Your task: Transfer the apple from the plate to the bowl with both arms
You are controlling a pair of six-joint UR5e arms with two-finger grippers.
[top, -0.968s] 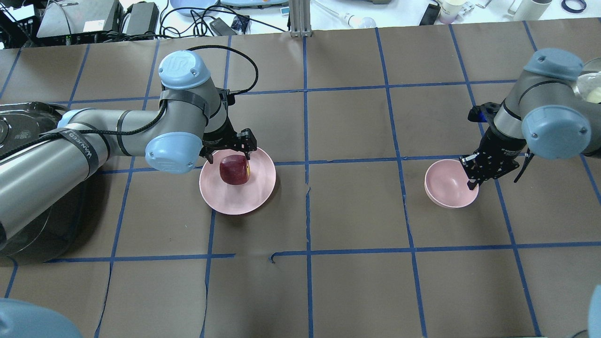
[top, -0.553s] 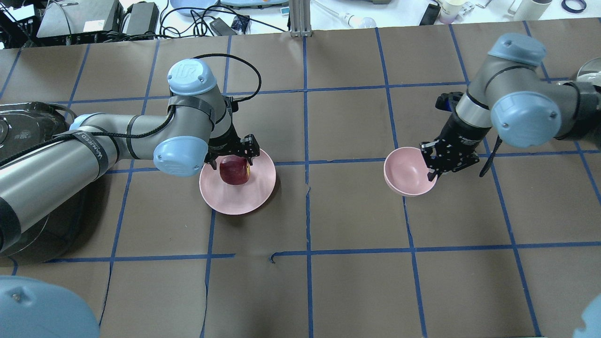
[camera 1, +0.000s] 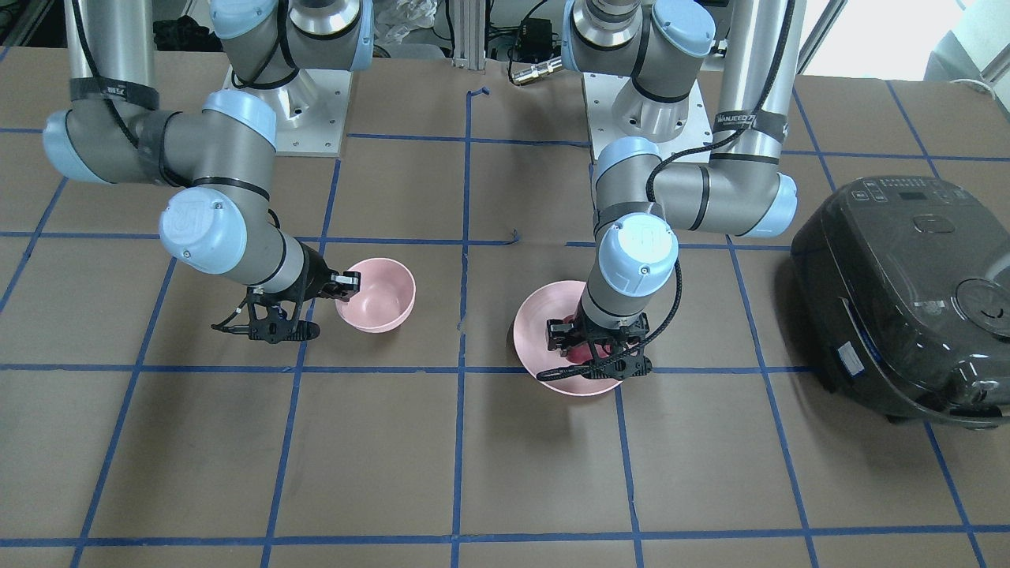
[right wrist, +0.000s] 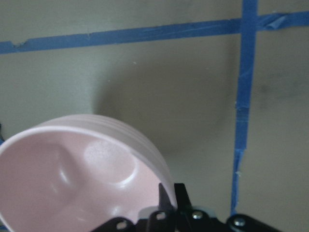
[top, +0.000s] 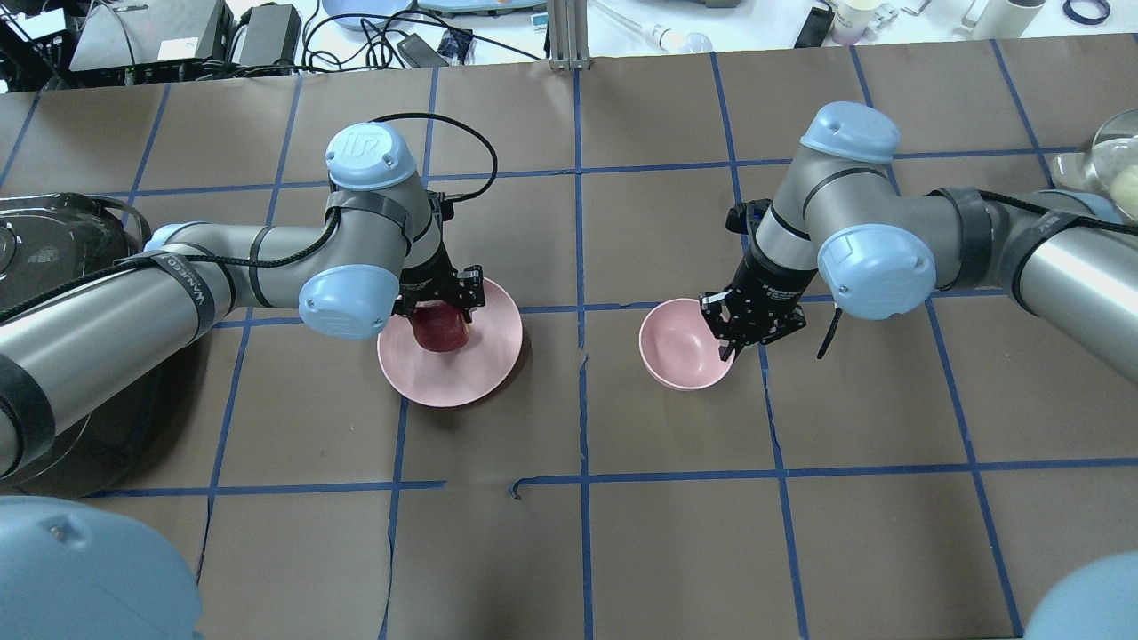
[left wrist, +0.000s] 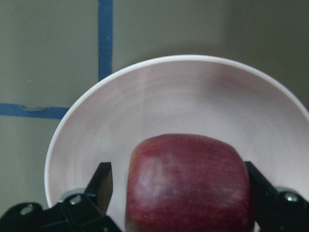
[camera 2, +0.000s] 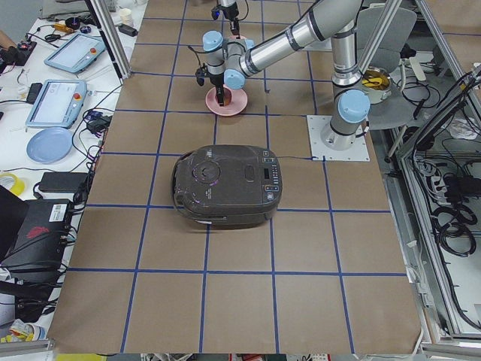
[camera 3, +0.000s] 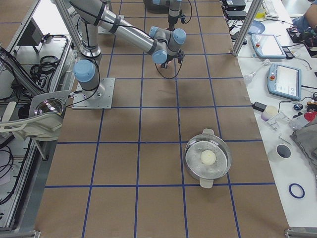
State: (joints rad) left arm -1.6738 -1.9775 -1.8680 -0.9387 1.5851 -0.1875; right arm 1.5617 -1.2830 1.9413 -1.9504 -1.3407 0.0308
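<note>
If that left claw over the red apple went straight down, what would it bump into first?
Probably the wide pale pink plate: the left gripper has its fingers straddling the small dark red apple, so their tips lead; depth is unclear.

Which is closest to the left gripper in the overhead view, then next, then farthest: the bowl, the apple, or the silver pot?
From the left gripper:
1. apple, between its jaws, on the plate.
2. bowl, mid-table, toward the right.
3. silver pot, at the far right edge.

apple (top: 440, 333) on plate (top: 471, 375), bowl (top: 671, 347) apart on its right
</note>
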